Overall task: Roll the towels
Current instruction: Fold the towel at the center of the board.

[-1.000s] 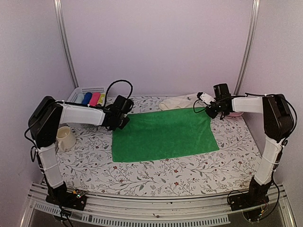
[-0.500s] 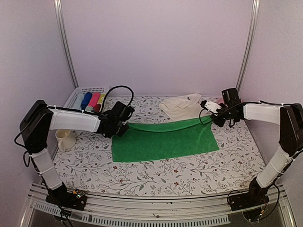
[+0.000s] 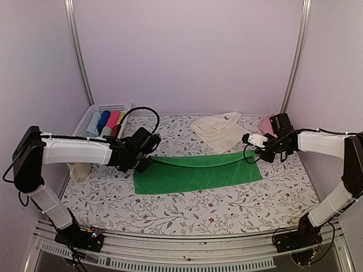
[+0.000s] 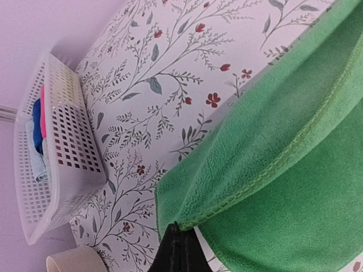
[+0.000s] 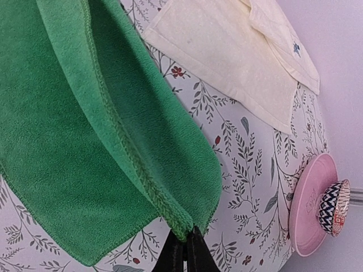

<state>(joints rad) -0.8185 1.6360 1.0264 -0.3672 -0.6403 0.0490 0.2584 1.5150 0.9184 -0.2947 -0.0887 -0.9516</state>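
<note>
The green towel (image 3: 198, 177) lies across the middle of the table. Its far edge is lifted and carried over toward the near side, so it forms a loose fold. My left gripper (image 3: 144, 162) is shut on the far left corner (image 4: 170, 218). My right gripper (image 3: 254, 154) is shut on the far right corner (image 5: 195, 218). In the wrist views, each gripper's black tips (image 4: 178, 233) (image 5: 187, 241) pinch the stitched hem. The cream-white towel (image 3: 218, 130) lies flat and a little rumpled behind the green one, its small dark mark showing (image 5: 227, 62).
A white basket (image 3: 97, 110) with coloured rolls stands at the back left (image 4: 62, 153). A cream cup (image 3: 75, 171) sits beside the left arm. A pink dish (image 3: 266, 123) with a small patterned piece on it sits at the back right (image 5: 309, 207).
Both grippers have drawn the green towel's far edge toward the near side. The flat sheet is now a narrower folded band, and the cream-white towel is fully uncovered.
</note>
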